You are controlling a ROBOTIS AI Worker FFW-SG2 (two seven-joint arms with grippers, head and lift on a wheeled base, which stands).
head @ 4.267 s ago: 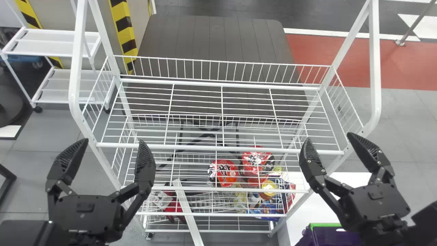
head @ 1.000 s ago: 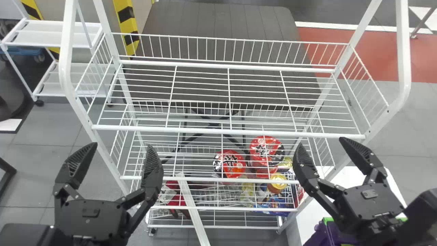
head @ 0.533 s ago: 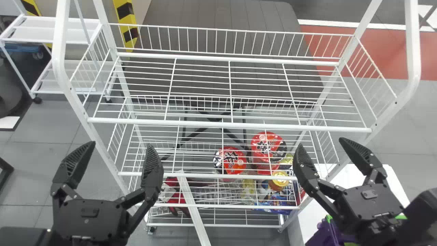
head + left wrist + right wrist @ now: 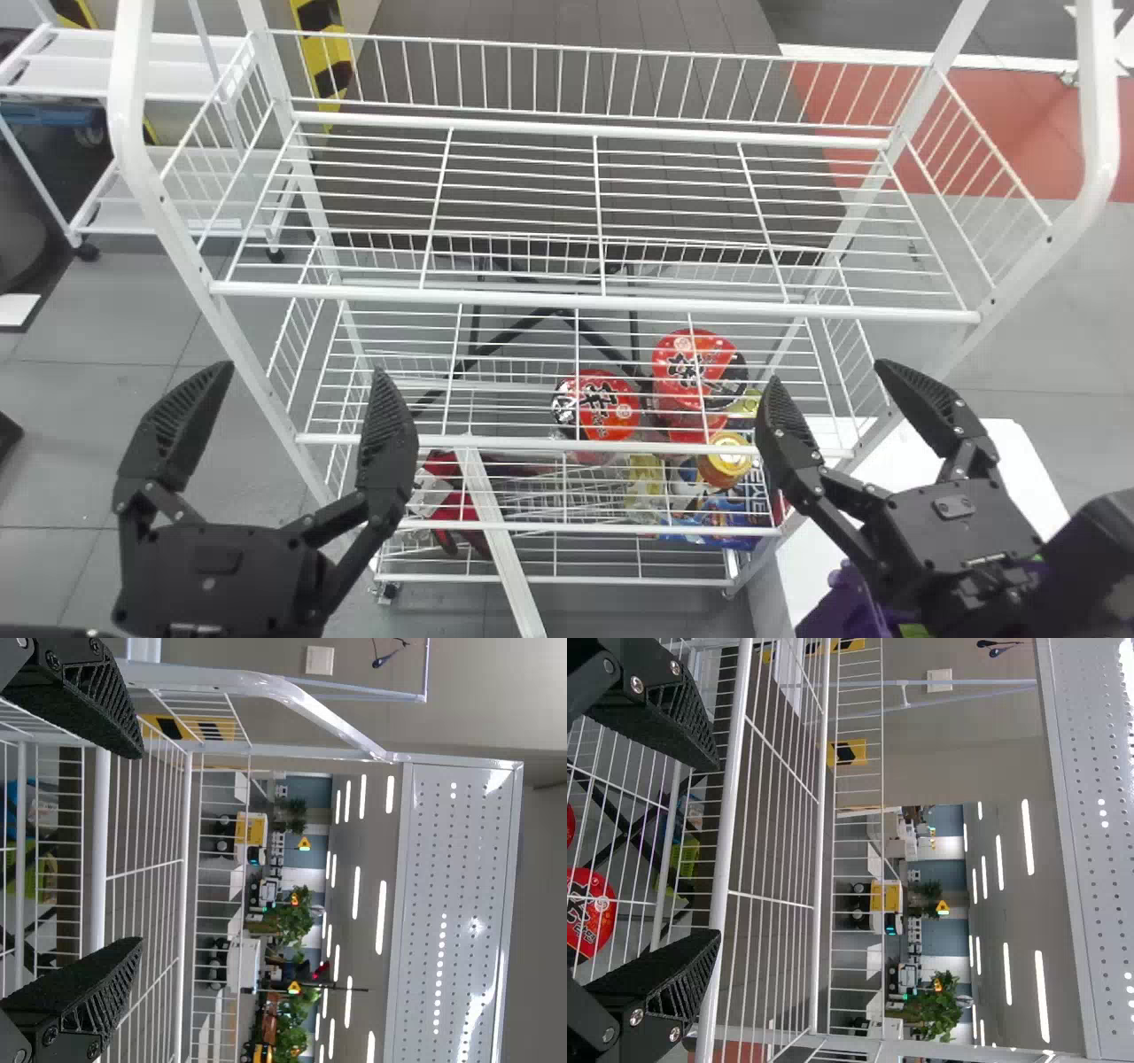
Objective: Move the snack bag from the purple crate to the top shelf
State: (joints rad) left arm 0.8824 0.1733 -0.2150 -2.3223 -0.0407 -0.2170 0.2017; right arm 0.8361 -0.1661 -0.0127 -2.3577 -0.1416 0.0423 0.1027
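Observation:
At the left of the head view my left gripper (image 4: 282, 425) stands open before the rack's front left post; in the left wrist view the left gripper (image 4: 133, 850) has nothing between its fingers. My right gripper (image 4: 824, 403) is open near the rack's front right corner, over part of the purple crate (image 4: 846, 602) at the bottom right. In the right wrist view the right gripper (image 4: 718, 850) is also without any load. The top shelf (image 4: 549, 297) is white wire and bare. I cannot make out a snack bag in the crate, which the right arm largely covers.
Lower shelves hold a red-lidded tub (image 4: 598, 408), another red tub (image 4: 695, 368), a yellow-lidded jar (image 4: 726, 456) and blue packages (image 4: 722, 523). A white table (image 4: 1010, 461) stands at the right. Side posts (image 4: 1094, 151) rise beyond both grippers. A white cart (image 4: 124, 66) is at the back left.
The rack has come nearer and looks larger, its top shelf lower-edge shifting up the head view. The crate has stayed near the bottom edge. Both grippers stay open, roughly where they were in view.

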